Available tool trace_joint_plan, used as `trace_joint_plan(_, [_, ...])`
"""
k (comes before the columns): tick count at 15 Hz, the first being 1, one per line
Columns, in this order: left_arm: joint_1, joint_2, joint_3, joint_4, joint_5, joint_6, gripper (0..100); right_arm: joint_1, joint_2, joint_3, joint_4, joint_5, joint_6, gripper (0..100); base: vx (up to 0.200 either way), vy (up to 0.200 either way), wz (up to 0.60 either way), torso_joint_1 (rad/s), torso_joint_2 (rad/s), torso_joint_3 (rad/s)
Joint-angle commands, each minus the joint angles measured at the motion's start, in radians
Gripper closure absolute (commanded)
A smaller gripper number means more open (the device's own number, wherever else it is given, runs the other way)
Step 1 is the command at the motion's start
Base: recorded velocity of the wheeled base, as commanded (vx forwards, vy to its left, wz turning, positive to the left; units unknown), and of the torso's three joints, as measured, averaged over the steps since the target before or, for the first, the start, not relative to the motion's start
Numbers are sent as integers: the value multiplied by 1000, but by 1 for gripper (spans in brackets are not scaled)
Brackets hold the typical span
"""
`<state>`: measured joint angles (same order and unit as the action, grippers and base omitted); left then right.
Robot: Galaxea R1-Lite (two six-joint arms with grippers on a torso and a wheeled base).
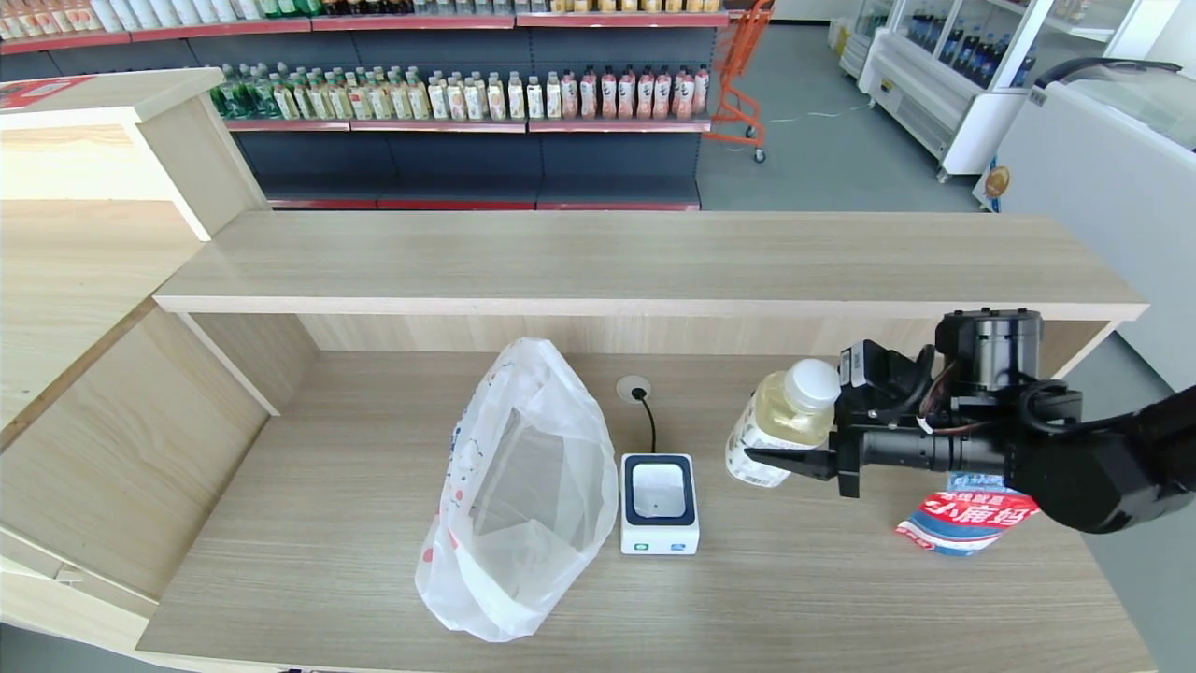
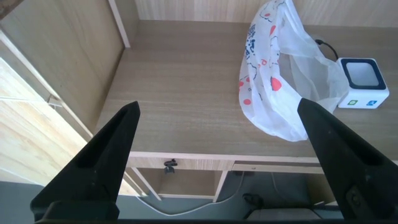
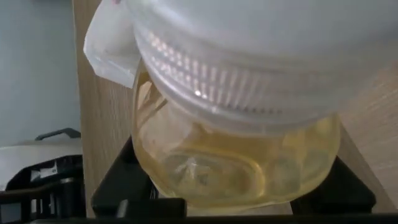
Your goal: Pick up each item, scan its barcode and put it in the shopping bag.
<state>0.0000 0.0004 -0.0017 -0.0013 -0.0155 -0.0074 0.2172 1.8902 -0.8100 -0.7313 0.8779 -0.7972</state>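
A light wooden counter (image 1: 374,561) carries a white translucent plastic shopping bag (image 1: 523,486) at 9 o'clock of a white square scanner (image 1: 660,505). At the scanner's 3 o'clock, the right gripper (image 1: 790,453) pinches a clear bottle of yellow drink (image 1: 785,411). The right wrist view adds its ribbed white cap (image 3: 249,74). The left gripper (image 2: 217,107) has its 2 jaws spread wide.

Black right arm (image 1: 1074,463) bears looped cables (image 1: 1035,393), tapering black hand (image 1: 787,447).

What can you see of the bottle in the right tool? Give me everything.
The bottle is clear plastic holding pale yellow liquid, with a white ribbed cap and a white label round its lower body. It leans, cap toward the robot's right, clamped in the right tool near its shoulder, above the counter, right of the scanner.
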Motion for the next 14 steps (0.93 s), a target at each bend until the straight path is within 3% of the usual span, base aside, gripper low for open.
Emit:
trace_joint_plan(1, [0,0,0,0,0,0,0,-4,190,-87,-71,49,-23,100,0,0,0,0,0,0])
trace_joint_plan(4, [0,0,0,0,0,0,0,-7,257,-104,-100,92,-28,100,0,0,0,0,0,0])
trace_joint_plan(9, [0,0,0,0,0,0,0,30,388,-138,-349,188,-86,100,0,0,0,0,0,0])
trace_joint_plan(14, [0,0,0,0,0,0,0,54,464,-216,-447,247,-97,100,0,0,0,0,0,0])
